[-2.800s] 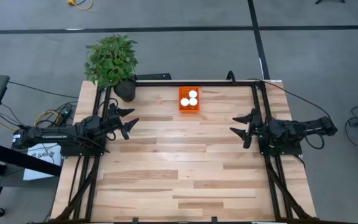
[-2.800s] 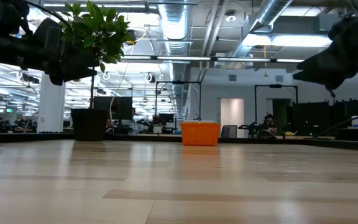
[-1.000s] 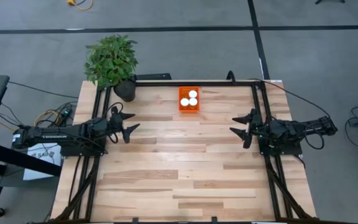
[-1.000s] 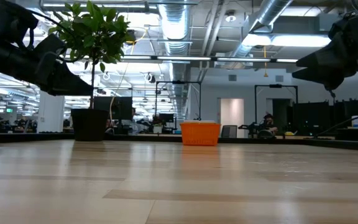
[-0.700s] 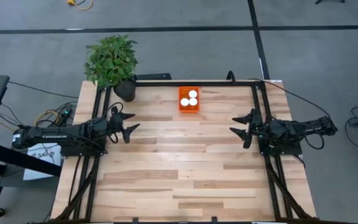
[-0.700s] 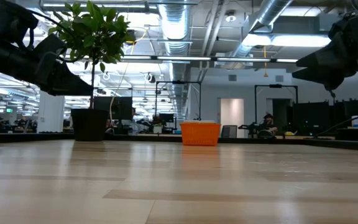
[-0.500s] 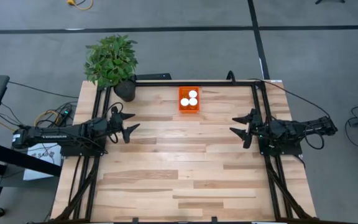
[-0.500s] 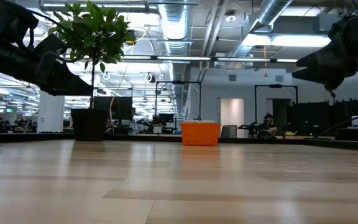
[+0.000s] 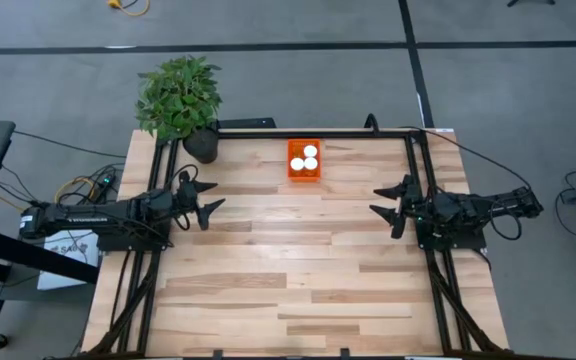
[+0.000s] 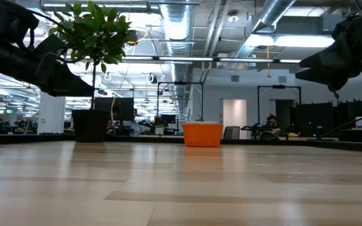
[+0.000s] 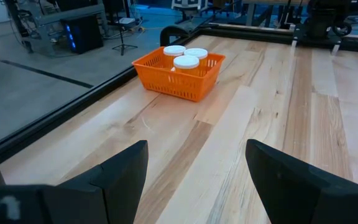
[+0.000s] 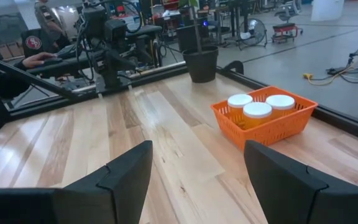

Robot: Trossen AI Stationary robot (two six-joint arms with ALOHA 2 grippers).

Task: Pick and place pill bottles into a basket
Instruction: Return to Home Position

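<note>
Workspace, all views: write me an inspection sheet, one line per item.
Surface: wooden table; no bottles loose on it.
Job's things: orange basket at the far edge, three white-capped pill bottles standing inside it.
Clutter: potted plant at the far left corner.
Grippers: left tool open, empty, raised over the left side; right tool open, empty, raised over the right side.
Cables: cable bundle on the floor beside the table's left edge.
Surroundings: grey floor with dark lines.
</note>
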